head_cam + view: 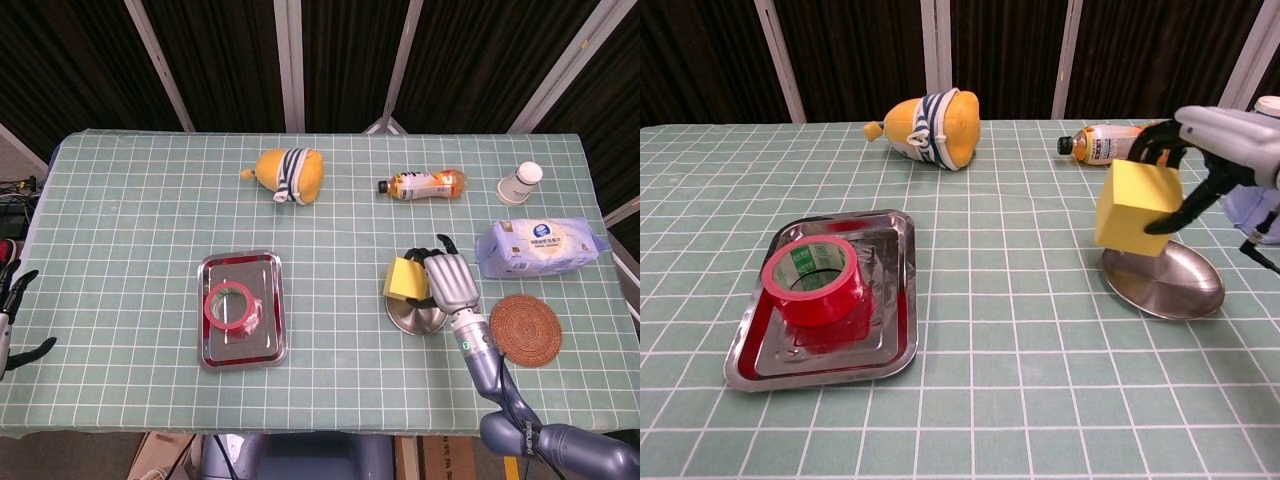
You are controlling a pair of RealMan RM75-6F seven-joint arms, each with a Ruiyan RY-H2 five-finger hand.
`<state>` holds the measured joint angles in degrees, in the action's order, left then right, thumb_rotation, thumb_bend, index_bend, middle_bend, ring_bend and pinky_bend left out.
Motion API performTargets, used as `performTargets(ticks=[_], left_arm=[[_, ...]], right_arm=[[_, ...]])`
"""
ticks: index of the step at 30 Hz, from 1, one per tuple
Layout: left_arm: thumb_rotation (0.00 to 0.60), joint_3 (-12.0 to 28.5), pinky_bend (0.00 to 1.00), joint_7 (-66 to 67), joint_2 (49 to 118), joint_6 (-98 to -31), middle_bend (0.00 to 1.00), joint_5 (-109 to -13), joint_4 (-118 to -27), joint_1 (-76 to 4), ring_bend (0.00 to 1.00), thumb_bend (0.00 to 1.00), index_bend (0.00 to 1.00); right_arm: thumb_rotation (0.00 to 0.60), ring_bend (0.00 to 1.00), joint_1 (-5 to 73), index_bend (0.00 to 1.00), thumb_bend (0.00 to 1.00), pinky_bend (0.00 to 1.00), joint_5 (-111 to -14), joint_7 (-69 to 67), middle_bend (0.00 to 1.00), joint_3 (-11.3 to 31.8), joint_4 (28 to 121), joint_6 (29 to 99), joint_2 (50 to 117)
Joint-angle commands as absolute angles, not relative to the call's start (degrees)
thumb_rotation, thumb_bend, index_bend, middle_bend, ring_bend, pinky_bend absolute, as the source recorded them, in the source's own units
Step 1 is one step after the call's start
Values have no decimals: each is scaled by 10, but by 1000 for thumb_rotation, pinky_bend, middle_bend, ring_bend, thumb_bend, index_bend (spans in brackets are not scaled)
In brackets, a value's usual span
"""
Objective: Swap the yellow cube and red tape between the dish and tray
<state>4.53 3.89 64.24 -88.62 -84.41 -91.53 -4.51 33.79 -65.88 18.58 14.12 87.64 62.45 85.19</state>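
Cube (1137,207) grasped in my right hand (449,284), clear above the dish (1175,281); I'd carry it left and back to the open table behind the dish.

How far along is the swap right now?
Nothing is delivered yet. In hand: the right hand grips the yellow cube and holds it above the now-bare dish. The red tape lies untouched in the tray, and the left hand waits at the table's edge. Left: move the tape to the dish, set the cube in the tray.
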Motion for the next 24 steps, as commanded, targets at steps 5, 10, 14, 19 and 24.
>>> performTargets(ticks=[5, 10, 14, 19, 24], left_arm=[[600, 56, 2, 48, 649, -878, 0, -825, -905, -50, 0, 105, 140], [600, 56, 2, 61, 656, -876, 0, -824, -896, -53, 0, 106, 140], [600, 56, 2, 61, 655, -874, 0, -824, -895, -53, 0, 106, 140], [600, 53, 2, 63, 654, -870, 0, -823, -897, -53, 0, 106, 140], [600, 51, 2, 71, 652, -873, 0, -824, -905, -50, 0, 106, 140]], right_arm=[[600, 470, 430, 396, 146, 122, -582, 274, 487, 193, 850, 570, 909], [600, 470, 476, 396, 146, 117, -543, 293, 487, 210, 779, 549, 961], [600, 410, 494, 371, 146, 69, -535, 284, 401, 211, 737, 539, 989], [600, 97, 499, 128, 94, 0, -522, 276, 108, 203, 712, 525, 1005], [600, 0, 492, 1, 29, 0, -511, 276, 3, 193, 743, 516, 982]])
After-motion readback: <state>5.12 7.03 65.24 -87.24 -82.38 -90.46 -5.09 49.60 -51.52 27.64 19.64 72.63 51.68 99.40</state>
